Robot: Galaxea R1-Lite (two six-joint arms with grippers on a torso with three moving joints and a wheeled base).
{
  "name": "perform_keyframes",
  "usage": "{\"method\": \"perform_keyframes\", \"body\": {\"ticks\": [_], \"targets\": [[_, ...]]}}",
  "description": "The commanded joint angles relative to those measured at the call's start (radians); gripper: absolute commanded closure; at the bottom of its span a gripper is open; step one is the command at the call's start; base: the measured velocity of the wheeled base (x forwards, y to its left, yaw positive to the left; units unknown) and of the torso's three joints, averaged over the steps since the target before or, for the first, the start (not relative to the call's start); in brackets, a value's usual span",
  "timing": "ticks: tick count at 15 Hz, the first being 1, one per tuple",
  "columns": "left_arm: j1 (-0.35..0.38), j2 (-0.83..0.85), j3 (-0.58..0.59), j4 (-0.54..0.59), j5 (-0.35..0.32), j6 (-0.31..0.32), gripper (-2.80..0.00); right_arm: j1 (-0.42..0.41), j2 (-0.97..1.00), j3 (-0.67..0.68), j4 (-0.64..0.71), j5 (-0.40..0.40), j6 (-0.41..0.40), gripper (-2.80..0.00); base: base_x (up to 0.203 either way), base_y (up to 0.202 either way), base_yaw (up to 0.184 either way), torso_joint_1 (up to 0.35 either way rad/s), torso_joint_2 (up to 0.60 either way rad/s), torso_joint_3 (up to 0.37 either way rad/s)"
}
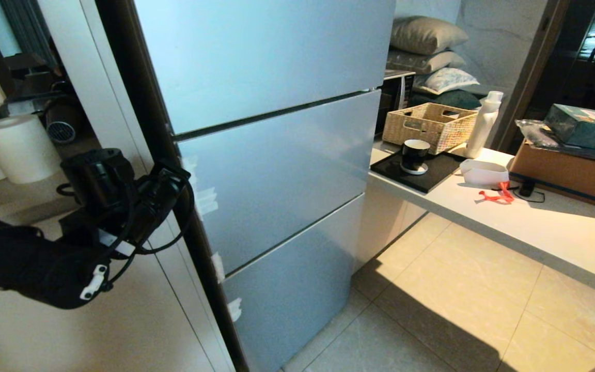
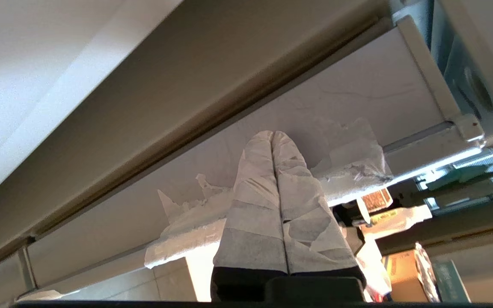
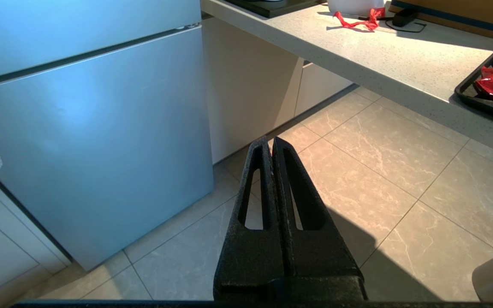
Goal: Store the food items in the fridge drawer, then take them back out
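Fridge drawer is hidden behind the closed silver-blue fridge front panels (image 1: 277, 170); no food is visible. Your left gripper (image 2: 273, 136), taped fingers pressed together and empty, sits at the fridge's left edge. Hook the door edge squarely, then pull steadily. Right gripper (image 3: 271, 143) hangs closed over the floor.

The left arm (image 1: 29, 263) was wrapped in a black fabric sleeve, with a small white clip at its lower edge. Black cables looped around the wrist, past a squat black cylindrical housing on top. The left gripper (image 2: 274, 134) wore white tape, wound in overlapping bands over both long tapered fingers, black showing at their base. The right gripper (image 3: 271, 143) was bare matte black, rough-textured, each finger pierced by a long narrow slot.
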Motion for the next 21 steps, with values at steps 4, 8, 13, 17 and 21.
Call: {"method": "perform_keyframes", "body": {"ticks": [4, 8, 13, 17, 21], "targets": [[-0.065, -0.056, 0.079, -0.056, -0.063, -0.012, 0.00, 0.000, 0.001, 0.000, 0.000, 0.001, 0.000, 0.00, 0.000, 0.000, 0.000, 0.000, 0.00, 0.000], [-0.132, -0.140, 0.141, -0.056, -0.065, -0.010, 0.00, 0.000, 0.001, 0.000, 0.000, 0.002, 0.000, 0.00, 0.000, 0.000, 0.000, 0.000, 0.00, 0.000], [-0.276, -0.262, 0.259, -0.054, -0.059, -0.004, 0.00, 0.000, 0.001, 0.000, 0.000, 0.001, 0.000, 0.00, 0.000, 0.000, 0.000, 0.000, 0.00, 0.000], [-0.367, -0.318, 0.346, -0.053, -0.061, -0.001, 0.00, 0.000, 0.001, 0.000, 0.000, 0.001, 0.000, 0.00, 0.000, 0.000, 0.000, 0.000, 0.00, 0.000], [-0.394, -0.309, 0.338, -0.053, -0.060, -0.001, 0.00, 0.000, 0.001, 0.000, 0.000, 0.001, 0.000, 0.00, 0.000, 0.000, 0.000, 0.000, 0.00, 0.000]]}}
